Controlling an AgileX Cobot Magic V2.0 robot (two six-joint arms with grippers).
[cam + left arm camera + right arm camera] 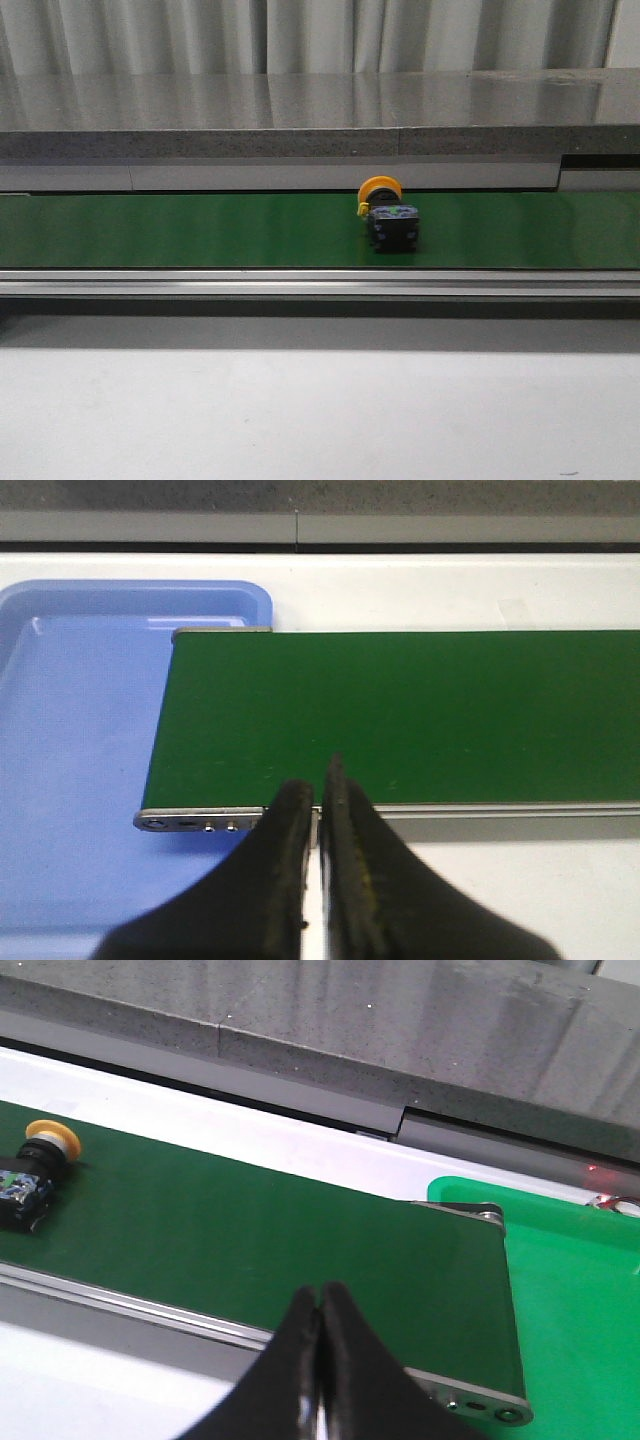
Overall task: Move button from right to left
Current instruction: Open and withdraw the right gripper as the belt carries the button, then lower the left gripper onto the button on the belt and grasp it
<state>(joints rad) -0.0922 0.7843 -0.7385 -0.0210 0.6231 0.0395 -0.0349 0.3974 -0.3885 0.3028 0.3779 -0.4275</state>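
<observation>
Item: my left end effector (318, 810), fingers pressed together, nothing between them, hovering at the near edge of the green belt (400, 710). Beside that belt end sits a blue tray (70, 780).

Item: my right end effector (320, 1305), fingers likewise closed and empty, over the near edge of the same belt at its other end, where a green tray (570, 1280) adjoins.

Item: white counter (320, 410), nearest in the front view; then the belt's metal rail (320, 283).

Item: the button (390, 214), lying on its side on the belt, a little right of centre, well apart from both end effectors. Long axis runs across the belt; black body toward me, yellow-orange cap pointing away, toward the grey ledge (300, 145) behind.
</observation>
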